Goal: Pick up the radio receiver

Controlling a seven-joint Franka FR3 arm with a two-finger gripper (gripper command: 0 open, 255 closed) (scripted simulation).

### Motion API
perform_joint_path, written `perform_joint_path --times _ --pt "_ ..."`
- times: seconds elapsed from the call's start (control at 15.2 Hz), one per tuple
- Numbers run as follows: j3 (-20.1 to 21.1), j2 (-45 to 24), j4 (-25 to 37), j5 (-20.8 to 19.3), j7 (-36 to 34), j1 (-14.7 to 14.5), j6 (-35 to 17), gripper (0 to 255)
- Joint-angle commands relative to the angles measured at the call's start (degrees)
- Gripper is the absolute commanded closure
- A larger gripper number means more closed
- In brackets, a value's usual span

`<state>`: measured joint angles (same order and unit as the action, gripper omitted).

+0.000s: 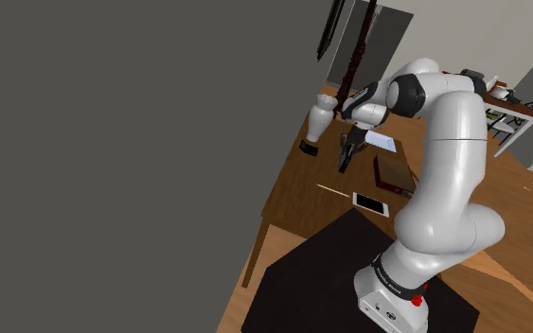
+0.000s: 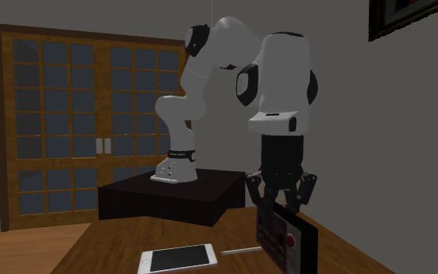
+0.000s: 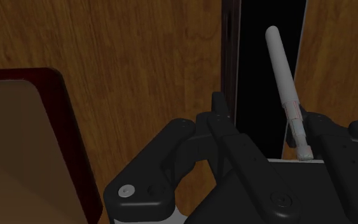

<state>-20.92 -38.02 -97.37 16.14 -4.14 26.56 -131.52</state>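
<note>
The radio receiver (image 2: 289, 238) is a thin black slab with a red button, standing upright on the wooden table (image 2: 116, 241). My black gripper (image 2: 282, 202) hangs just over its top edge, fingers open and spread to either side. In the wrist view the receiver (image 3: 232, 57) runs away edge-on between the fingers (image 3: 220, 118), and a white pen (image 3: 284, 76) lies close to the other finger. I cannot see either finger touching it. In the shoulder view the gripper (image 1: 346, 159) points down over the table's middle.
A white phone (image 2: 176, 259) and a thin pen (image 2: 242, 251) lie on the table near the receiver. A dark red book (image 1: 392, 173) and a white sheet (image 1: 381, 140) sit beside the arm. A white vase-shaped thing (image 1: 319, 117) stands at the table's far edge.
</note>
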Motion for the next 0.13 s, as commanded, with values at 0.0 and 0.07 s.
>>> perform_joint_path --times 0.0,0.07 --pt "-0.19 0.49 0.28 -0.23 -0.13 -0.06 0.73 255" --pt "-0.19 0.48 0.28 -0.23 -0.13 -0.06 0.74 255"
